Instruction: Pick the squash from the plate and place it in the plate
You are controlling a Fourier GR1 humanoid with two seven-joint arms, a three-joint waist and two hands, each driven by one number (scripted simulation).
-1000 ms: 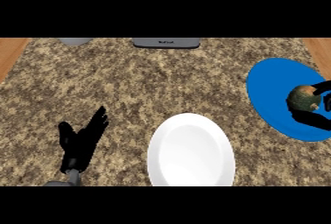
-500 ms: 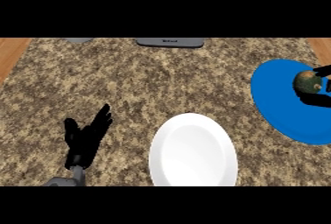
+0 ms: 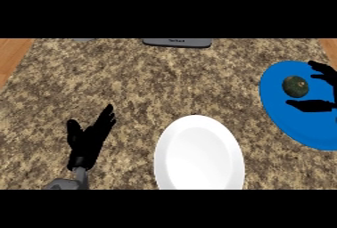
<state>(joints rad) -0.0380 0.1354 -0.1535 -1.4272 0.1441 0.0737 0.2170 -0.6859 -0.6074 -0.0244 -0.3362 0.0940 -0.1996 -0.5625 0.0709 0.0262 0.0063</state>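
Change: the right hand (image 3: 318,89), clasped round the small dark-green round squash (image 3: 295,86) a moment ago, now has spread fingers flanking it.
Squash: rests on the blue round plate (image 3: 289,122).
Meaning: grasp apparently lost; white oval plate (image 3: 199,156) awaits.
Left hand (image 3: 89,136): open, resting.

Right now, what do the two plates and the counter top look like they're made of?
The white plate looks like glazed ceramic: smooth, with a soft sheen, though plastic is possible. The blue plate has a flat, even colour with no shine, so matte plastic or matte-glazed ceramic. The counter top looks like polished granite: brown, tan and dark speckles.
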